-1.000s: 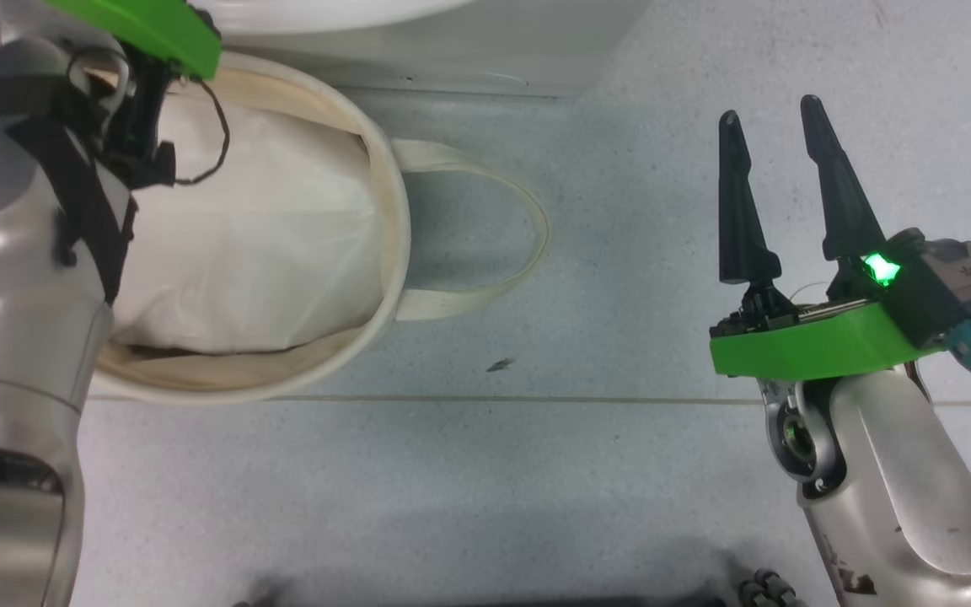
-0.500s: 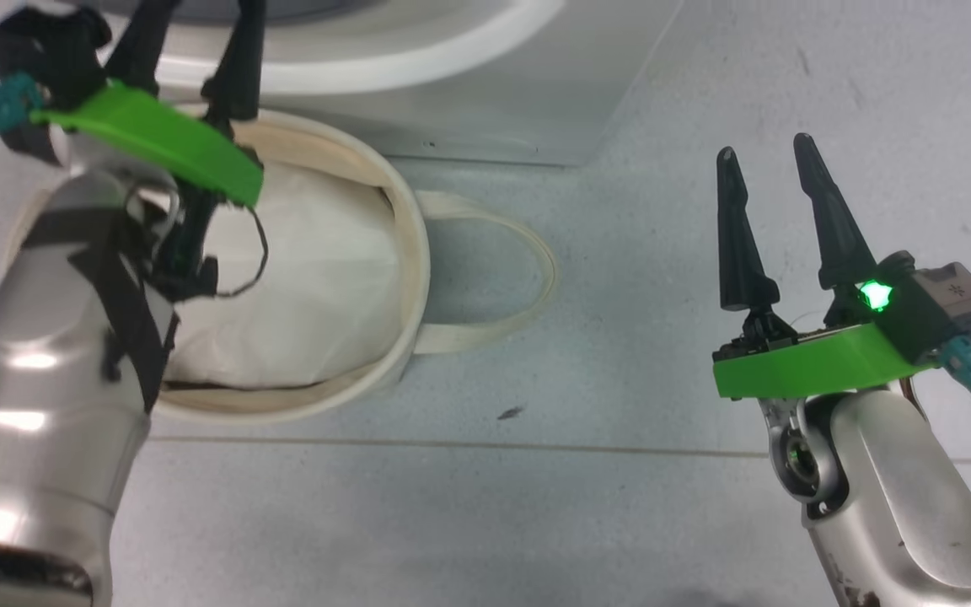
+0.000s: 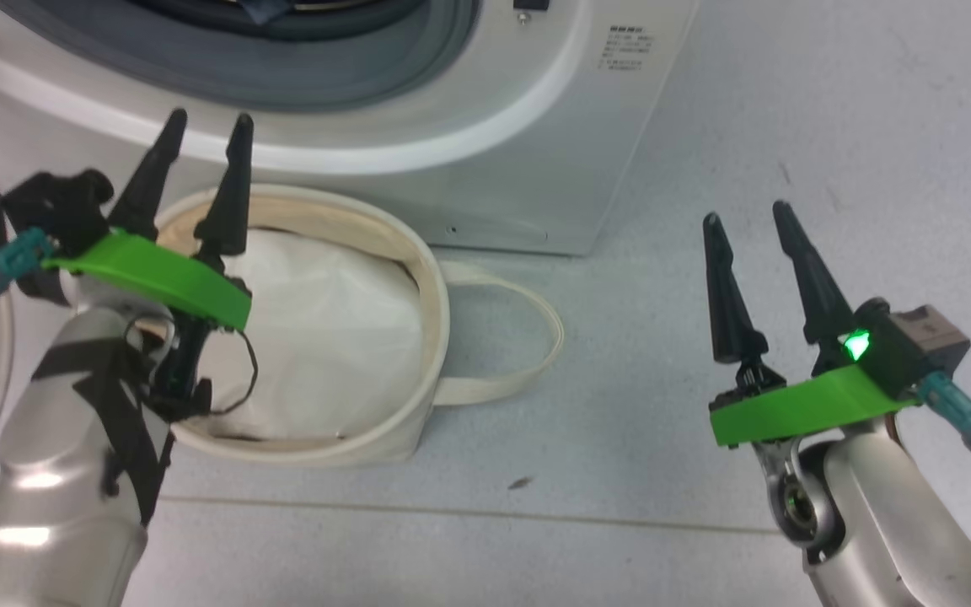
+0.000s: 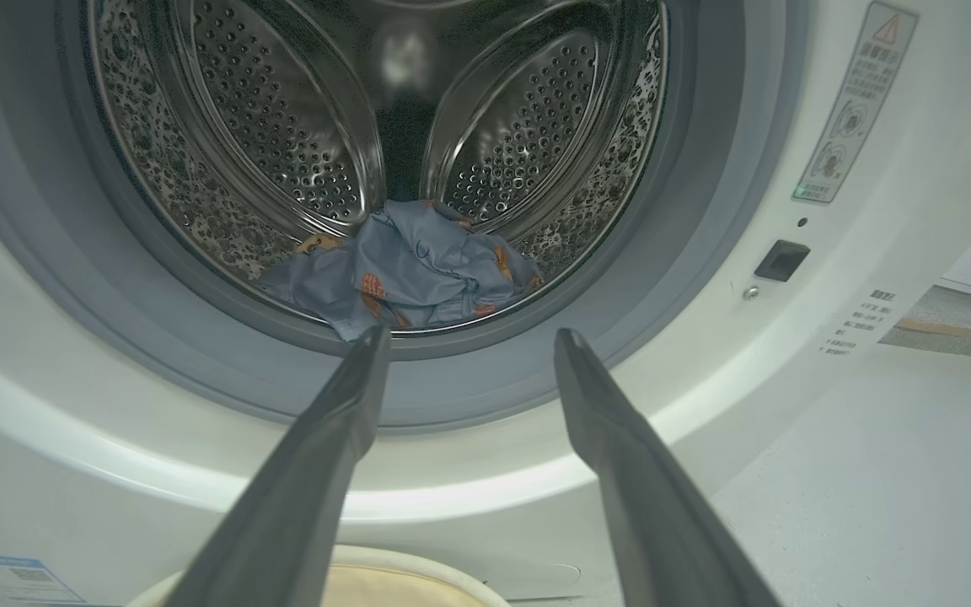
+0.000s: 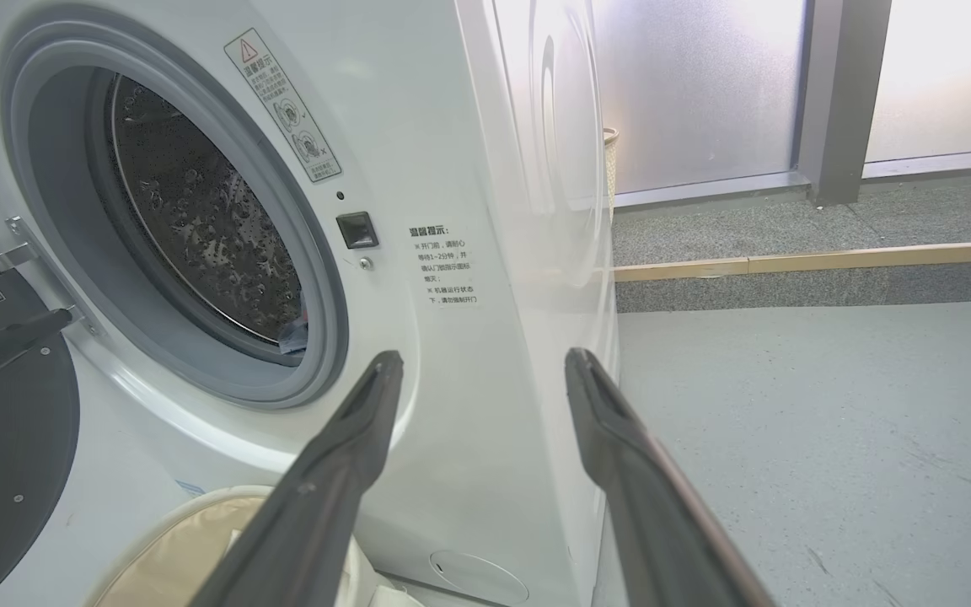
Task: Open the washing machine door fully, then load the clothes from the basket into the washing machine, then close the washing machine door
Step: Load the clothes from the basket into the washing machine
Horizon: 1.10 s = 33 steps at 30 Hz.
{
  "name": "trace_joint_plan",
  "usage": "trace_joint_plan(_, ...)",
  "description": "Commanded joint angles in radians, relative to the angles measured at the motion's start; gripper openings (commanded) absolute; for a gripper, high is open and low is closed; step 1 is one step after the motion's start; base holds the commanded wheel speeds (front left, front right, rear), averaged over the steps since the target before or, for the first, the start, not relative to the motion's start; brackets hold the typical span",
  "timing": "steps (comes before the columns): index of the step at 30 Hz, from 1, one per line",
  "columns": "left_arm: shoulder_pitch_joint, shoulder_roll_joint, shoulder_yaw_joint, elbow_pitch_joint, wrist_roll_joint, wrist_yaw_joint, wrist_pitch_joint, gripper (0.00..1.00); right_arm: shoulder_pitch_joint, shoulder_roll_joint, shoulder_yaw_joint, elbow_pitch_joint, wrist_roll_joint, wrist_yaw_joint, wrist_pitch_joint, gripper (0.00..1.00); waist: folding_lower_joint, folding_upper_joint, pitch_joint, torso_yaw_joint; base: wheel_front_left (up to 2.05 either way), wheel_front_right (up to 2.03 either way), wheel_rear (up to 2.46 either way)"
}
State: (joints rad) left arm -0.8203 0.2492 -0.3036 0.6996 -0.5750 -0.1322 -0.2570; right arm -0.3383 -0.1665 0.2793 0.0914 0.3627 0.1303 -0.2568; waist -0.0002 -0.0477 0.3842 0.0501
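While both grippers hang empty, the clothes lie inside the drum and only the door looks left to do.

The left gripper has its fingers spread fully with nothing between them; it hovers over the left rim of the basket and points into the washer's mouth. The right gripper, equally wide and empty, is held above bare floor, well to the right of the basket, probably to keep clear. A plain white padded cloth lines the basket, which stands just before the washing machine. The printed blue clothes rest low at the near side of the steel drum, close behind the grey rubber ring. Swung open at the left, the washing machine door is nearest the left arm, which seems best placed to close it.
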Motion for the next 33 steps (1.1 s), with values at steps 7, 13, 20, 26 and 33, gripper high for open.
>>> trace_joint_plan(7, 0.099, 0.045, 0.060, -0.068, 0.015, 0.002, -0.005, 1.00, 0.057, -0.020, 0.044, -0.003, 0.039, 0.000, -0.005, 1.00, 0.0002, 0.0000, -0.134, 0.010, 0.00, 0.00, 0.00)
trace_joint_plan(13, 0.185, 0.040, 0.073, -0.072, 0.004, 0.002, -0.005, 1.00, 0.099, -0.028, 0.041, 0.006, 0.065, 0.000, -0.005, 1.00, 0.0002, 0.0000, -0.204, 0.022, 0.00, 0.00, 0.00)
trace_joint_plan(20, 0.286, 0.047, 0.102, -0.129, 0.000, 0.002, -0.005, 1.00, 0.141, -0.035, 0.030, 0.008, 0.077, 0.000, -0.005, 1.00, 0.0002, 0.0000, -0.258, 0.032, 0.00, 0.00, 0.00)
trace_joint_plan(26, 0.366, 0.044, 0.132, -0.184, 0.011, 0.002, -0.005, 1.00, 0.173, -0.044, 0.018, 0.009, 0.084, 0.000, -0.005, 1.00, 0.0002, 0.0000, -0.296, 0.043, 0.00, 0.00, 0.00)
trace_joint_plan(33, 0.418, 0.040, 0.144, -0.213, 0.032, 0.002, -0.005, 1.00, 0.202, -0.045, 0.006, 0.008, 0.091, 0.000, -0.005, 1.00, 0.0002, 0.0000, -0.326, 0.049, 0.00, 0.00, 0.00)
